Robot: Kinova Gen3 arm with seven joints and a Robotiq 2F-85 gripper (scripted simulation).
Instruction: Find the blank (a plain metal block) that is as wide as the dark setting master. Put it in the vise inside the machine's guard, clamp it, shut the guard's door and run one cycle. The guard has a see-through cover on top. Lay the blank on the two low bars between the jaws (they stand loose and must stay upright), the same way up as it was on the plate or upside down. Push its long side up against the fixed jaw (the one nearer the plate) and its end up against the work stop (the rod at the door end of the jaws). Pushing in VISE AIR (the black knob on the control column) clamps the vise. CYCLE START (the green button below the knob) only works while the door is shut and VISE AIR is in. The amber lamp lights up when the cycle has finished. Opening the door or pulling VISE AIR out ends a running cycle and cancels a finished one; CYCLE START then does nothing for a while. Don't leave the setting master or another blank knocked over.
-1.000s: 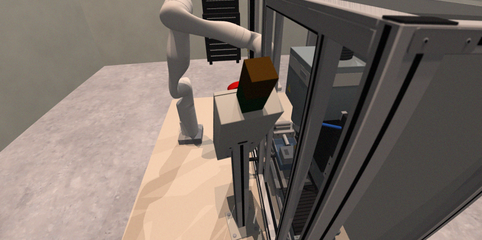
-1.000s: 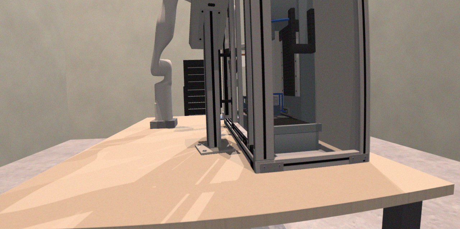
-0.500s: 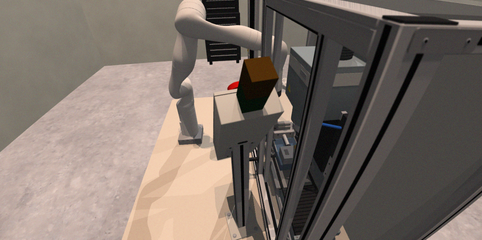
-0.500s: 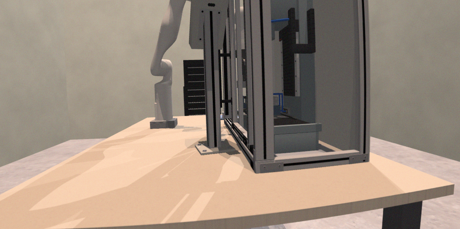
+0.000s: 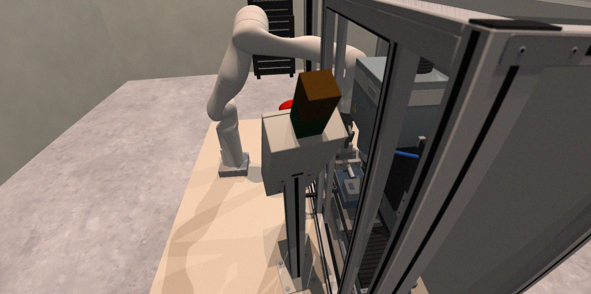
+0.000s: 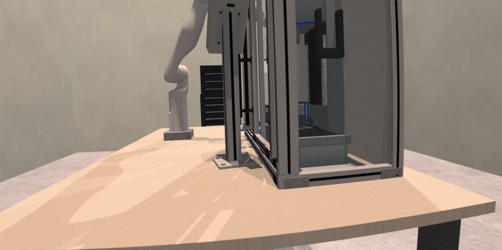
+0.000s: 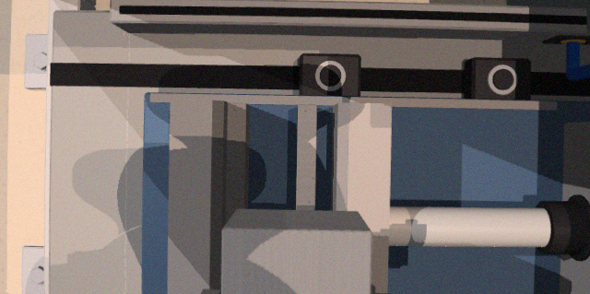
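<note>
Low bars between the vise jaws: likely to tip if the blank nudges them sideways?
Probably: the bar looks narrow from above, with open gaps either side, so nothing braces it. The blank in the fingers looks rigid, so a sideways scrape would likely push it over.

A black louvred cabinet point(image 5: 270, 23) stands behind the wooden table point(image 6: 245, 209) on grey floor point(image 5: 82, 193).
</note>
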